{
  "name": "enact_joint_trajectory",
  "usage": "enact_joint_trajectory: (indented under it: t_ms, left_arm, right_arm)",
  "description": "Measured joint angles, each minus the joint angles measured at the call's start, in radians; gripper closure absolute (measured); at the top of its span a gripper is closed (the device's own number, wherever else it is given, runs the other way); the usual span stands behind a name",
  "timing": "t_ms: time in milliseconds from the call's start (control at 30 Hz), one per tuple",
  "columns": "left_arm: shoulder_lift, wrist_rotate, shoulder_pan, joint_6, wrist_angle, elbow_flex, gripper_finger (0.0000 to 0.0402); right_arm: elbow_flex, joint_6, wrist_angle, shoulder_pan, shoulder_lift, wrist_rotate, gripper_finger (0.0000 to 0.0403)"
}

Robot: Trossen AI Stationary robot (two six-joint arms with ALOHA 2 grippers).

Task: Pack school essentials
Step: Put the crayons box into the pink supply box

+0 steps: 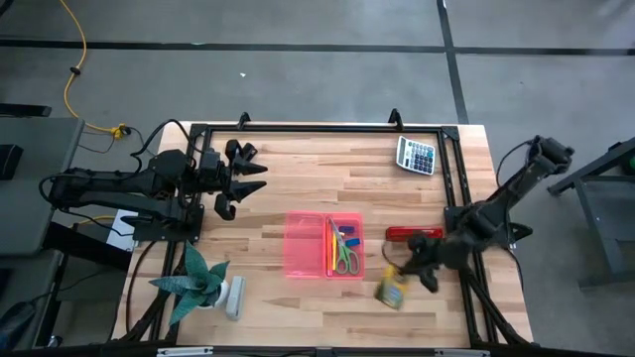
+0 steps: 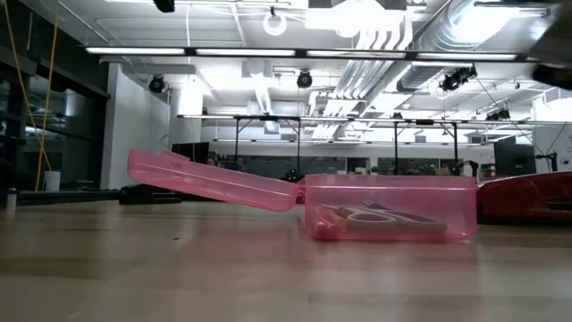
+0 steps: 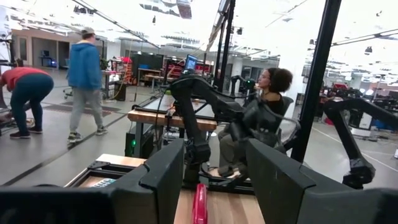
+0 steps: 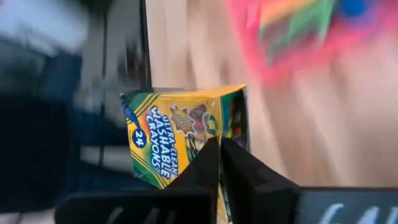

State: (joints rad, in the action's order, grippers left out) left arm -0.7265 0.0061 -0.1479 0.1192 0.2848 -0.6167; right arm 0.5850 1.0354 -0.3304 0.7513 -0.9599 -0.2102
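Note:
A pink clear case [image 1: 322,246] lies open on the table; its tray [image 2: 389,207] holds orange pencils, green-handled scissors [image 1: 345,260] and small blue pieces, and its lid [image 2: 214,183] is folded out to the left. The yellow-green crayon box [image 1: 392,290] is tilted at the right gripper [image 1: 415,266], right of the case, and shows left of the middle in the right wrist view [image 4: 186,134]. That gripper [image 4: 219,155] is shut on it. My left gripper [image 1: 243,178] is open over the table's far left part, holding nothing [image 3: 214,186]. My right gripper holds the crayon box by a thin part at its near lower edge [image 4: 214,140], pinched between the two almost closed fingers [image 4: 245,174]. The fingers themselves cover the exact place. The box sits tilted in front of the fingers, its printed face turned toward the wrist camera.
A red stapler-like thing [image 1: 412,234] lies just right of the case, close to the right gripper. A calculator [image 1: 417,155] sits at the far right. A green broad-leaved plant [image 1: 198,283] stands at the near left corner. A black frame rims the table [image 1: 456,178].

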Motion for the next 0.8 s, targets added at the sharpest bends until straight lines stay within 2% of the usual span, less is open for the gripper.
enact_joint_trajectory:
  t_ms: [200,300,400,567,700,800]
  left_arm:
    - [0.000,-0.018,0.000,0.000,0.000,0.000,0.0238]
    - [0.000,-0.018,0.000,0.000,0.000,0.000,0.0238]
    - [0.000,-0.018,0.000,0.000,0.000,0.000,0.0238]
    - [0.000,-0.018,0.000,0.000,0.000,0.000,0.0238]
    - [0.000,-0.018,0.000,0.000,-0.004,0.000,0.0238]
    - [0.000,-0.019,0.000,0.000,-0.004,0.000,0.0238]
  right_arm:
    - [0.001,-0.232,0.277,-0.245,-0.008,-0.103,0.0403]
    - [0.002,-0.265,0.388,-0.352,-0.026,-0.109,0.0403]
    - [0.002,-0.254,0.416,-0.423,-0.041,-0.075,0.0403]
    - [0.022,-0.277,0.321,-0.479,-0.069,0.066,0.0403]
    - [0.156,-0.403,0.092,-0.524,-0.124,0.137,0.0403]
    - [0.258,-0.536,-0.047,-0.557,-0.191,0.153,0.0403]
